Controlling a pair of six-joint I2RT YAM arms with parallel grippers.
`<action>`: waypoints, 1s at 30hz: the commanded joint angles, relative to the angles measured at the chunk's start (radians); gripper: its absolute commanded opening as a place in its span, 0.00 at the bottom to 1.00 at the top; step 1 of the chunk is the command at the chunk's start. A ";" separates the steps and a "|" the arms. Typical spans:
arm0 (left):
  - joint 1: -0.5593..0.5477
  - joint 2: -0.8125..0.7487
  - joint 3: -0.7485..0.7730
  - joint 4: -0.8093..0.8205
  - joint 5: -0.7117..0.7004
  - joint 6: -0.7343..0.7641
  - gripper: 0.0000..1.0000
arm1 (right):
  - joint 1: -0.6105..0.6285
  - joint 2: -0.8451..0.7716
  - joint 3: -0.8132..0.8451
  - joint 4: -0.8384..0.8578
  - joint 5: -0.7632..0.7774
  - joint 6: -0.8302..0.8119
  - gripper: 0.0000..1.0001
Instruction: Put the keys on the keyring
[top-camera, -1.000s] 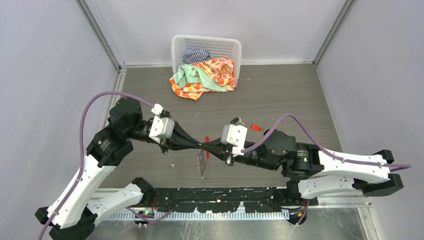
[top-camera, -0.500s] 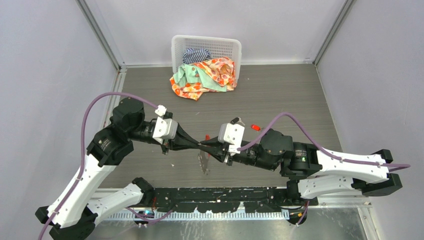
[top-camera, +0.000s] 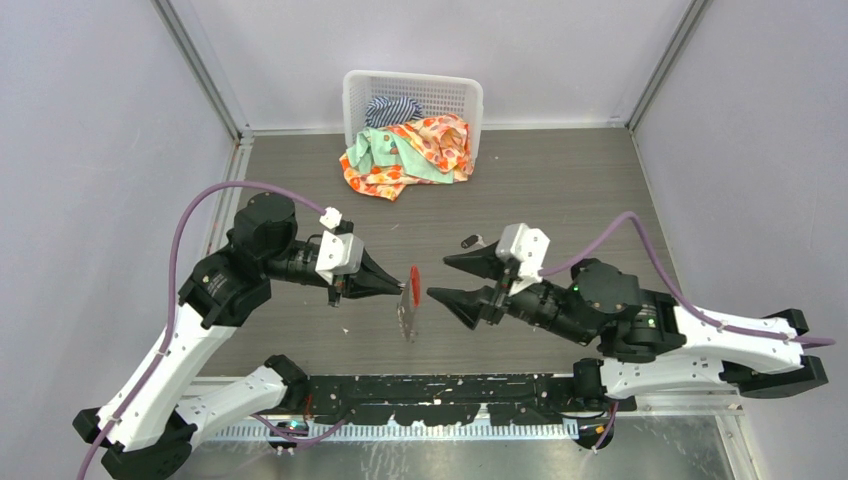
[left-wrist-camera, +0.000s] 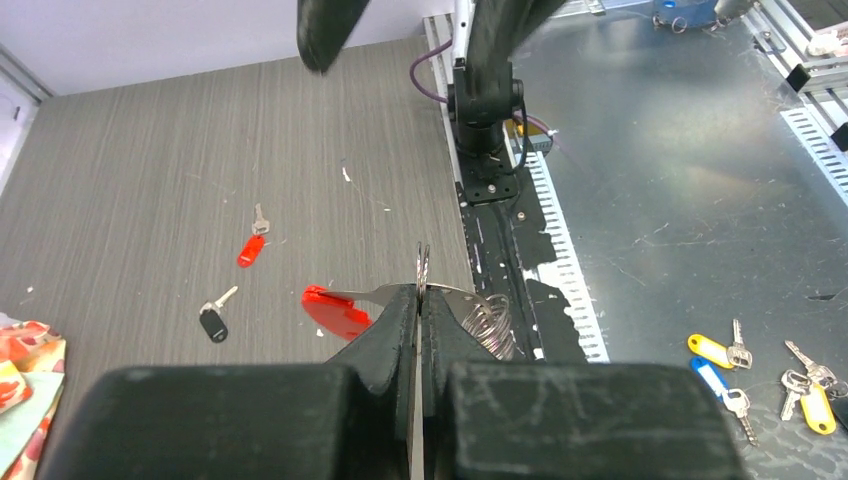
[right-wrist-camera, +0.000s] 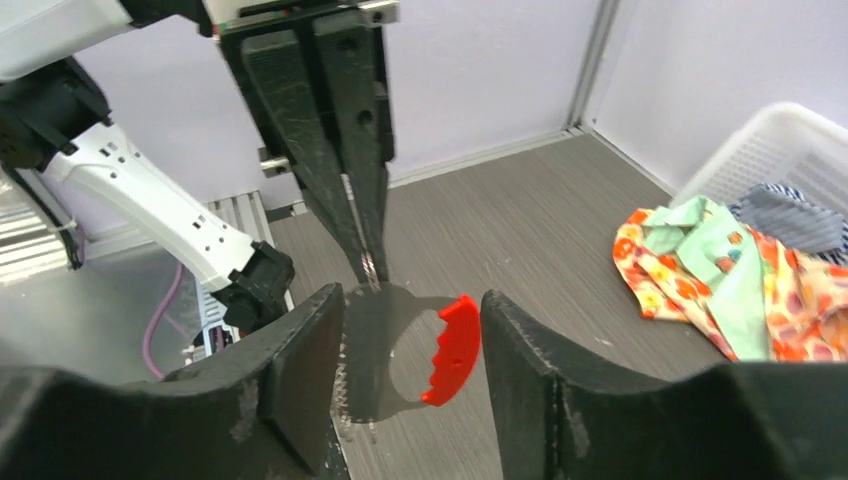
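My left gripper (top-camera: 402, 287) (left-wrist-camera: 421, 292) is shut on the edge of the keyring (top-camera: 408, 312) (left-wrist-camera: 422, 268), which hangs above the table with its red tag (left-wrist-camera: 335, 308) (right-wrist-camera: 452, 345) and its fan of silvery pieces (right-wrist-camera: 385, 350). My right gripper (top-camera: 440, 277) (right-wrist-camera: 410, 370) is open just right of the bunch and apart from it, a finger on either side in its own view. Both keys lie loose on the table: the black-headed key (left-wrist-camera: 212, 322) (top-camera: 467, 241) and the red-headed key (left-wrist-camera: 250, 247). In the top view the right wrist hides the red-headed key.
A white basket (top-camera: 412, 92) (right-wrist-camera: 790, 130) stands at the back with colourful clothes (top-camera: 410, 150) (right-wrist-camera: 720, 260) spilling out of it. Other tagged keys (left-wrist-camera: 715, 350) lie on the metal surface in front of the arm bases. Grey walls close in both sides.
My right gripper has opened, let go of the keyring and drawn back to the right. The left gripper still holds the ring and has shifted slightly right.
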 joint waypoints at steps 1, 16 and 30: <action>0.002 -0.006 0.003 0.048 -0.017 -0.010 0.00 | 0.001 -0.095 -0.042 -0.042 0.174 0.106 0.61; 0.009 -0.023 -0.021 -0.042 0.019 0.041 0.00 | -0.618 -0.018 -0.348 -0.081 0.115 0.591 0.70; 0.010 -0.045 -0.034 -0.099 0.038 0.060 0.00 | -0.862 0.445 -0.271 -0.283 0.163 0.854 0.64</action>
